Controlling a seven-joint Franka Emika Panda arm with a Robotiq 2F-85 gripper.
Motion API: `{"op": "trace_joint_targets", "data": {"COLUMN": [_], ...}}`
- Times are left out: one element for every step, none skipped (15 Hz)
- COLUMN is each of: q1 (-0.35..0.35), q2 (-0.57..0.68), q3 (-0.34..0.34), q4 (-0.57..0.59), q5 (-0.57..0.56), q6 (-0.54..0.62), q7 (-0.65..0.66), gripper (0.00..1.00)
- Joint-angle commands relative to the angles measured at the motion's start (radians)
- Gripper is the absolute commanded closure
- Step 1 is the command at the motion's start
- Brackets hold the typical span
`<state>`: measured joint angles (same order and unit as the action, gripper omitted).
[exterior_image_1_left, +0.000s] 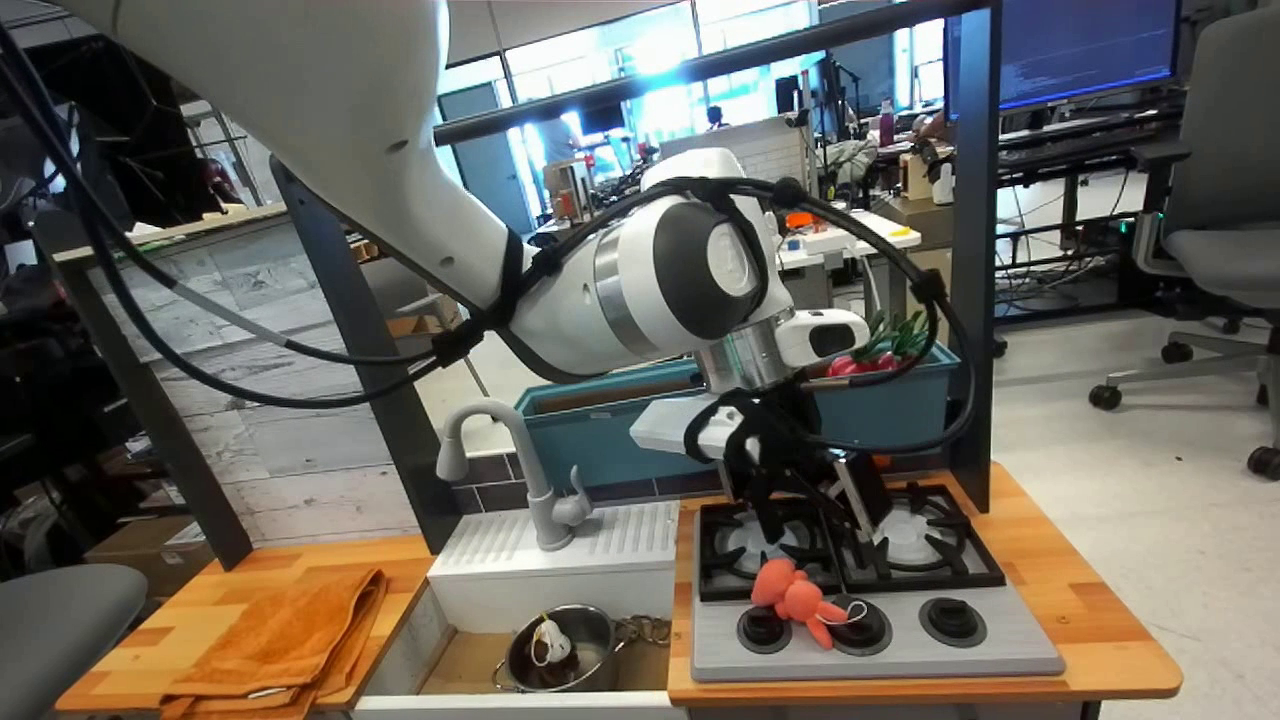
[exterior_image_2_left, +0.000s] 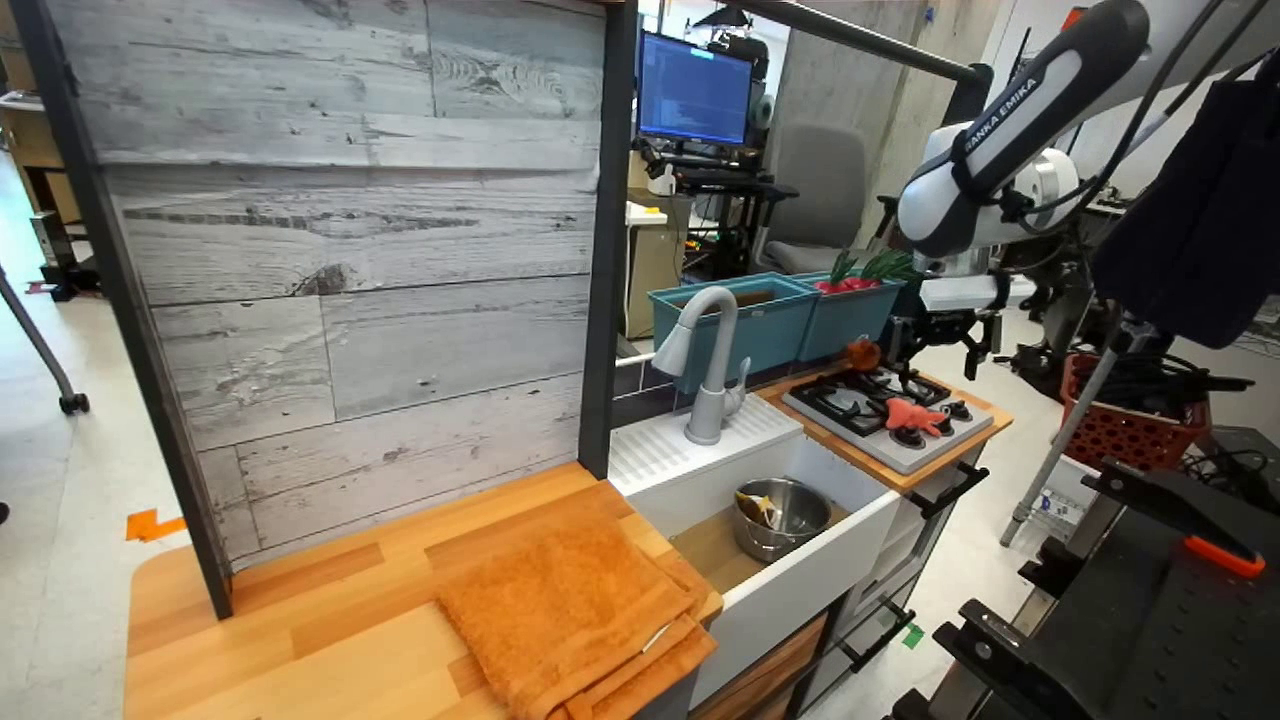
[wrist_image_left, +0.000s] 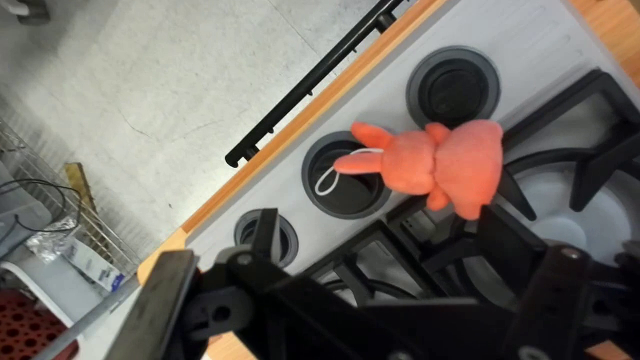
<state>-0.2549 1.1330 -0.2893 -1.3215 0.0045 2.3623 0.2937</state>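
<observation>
A coral plush bunny (wrist_image_left: 470, 160) with a white string loop lies across the front of the toy stove (exterior_image_1_left: 985, 655), over its knobs and the edge of the black grate (wrist_image_left: 385, 245). In both exterior views the bunny (exterior_image_1_left: 800, 600) (exterior_image_2_left: 908, 415) rests there below and in front of my gripper (exterior_image_1_left: 818, 530). My gripper (wrist_image_left: 378, 216) hangs above the burners with its jaws wide apart and nothing between them. In the wrist view the right fingertip overlaps the bunny's lower edge; whether they touch cannot be told, though the gripper looks higher in the exterior views.
Left of the stove, a sink (exterior_image_2_left: 720, 640) holds a metal pot (exterior_image_1_left: 600, 660) with a small whitish and brown item inside. A grey faucet (exterior_image_1_left: 525, 460) rises behind it. Blue planters (exterior_image_1_left: 610, 440) line the back, beside a dark post (exterior_image_1_left: 975, 250). An orange towel (exterior_image_2_left: 590, 610) covers part of the counter.
</observation>
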Motion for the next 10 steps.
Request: {"op": "trace_joint_targets", "data": {"q1": [-0.075,-0.038,-0.052,-0.060,-0.063,-0.049,-0.032,-0.021,-0.005,0.011], "q2": [-0.041,-0.005,-0.005,-0.006,-0.007,0.012,0.030,0.041,0.056,0.070], "q3": [0.075,0.033,0.043,0.048,0.050,0.040,0.031,0.027,0.020,0.015], "q4": [-0.028,-0.010,-0.008,-0.008,-0.008,0.008,0.023,0.030,0.041,0.058], "q5": [0.032,0.014,0.020,0.023,0.023,0.017,0.010,0.006,0.000,-0.004], "q6": [-0.021,0.011,0.008,0.008,0.007,0.010,0.012,0.017,0.013,0.002], "q7": [-0.149,-0.081,-0.105,-0.117,-0.123,-0.102,-0.079,-0.064,-0.044,-0.024], "gripper": [0.00,0.00,0.00,0.00,0.00,0.00,0.00,0.00,0.00,0.00]}}
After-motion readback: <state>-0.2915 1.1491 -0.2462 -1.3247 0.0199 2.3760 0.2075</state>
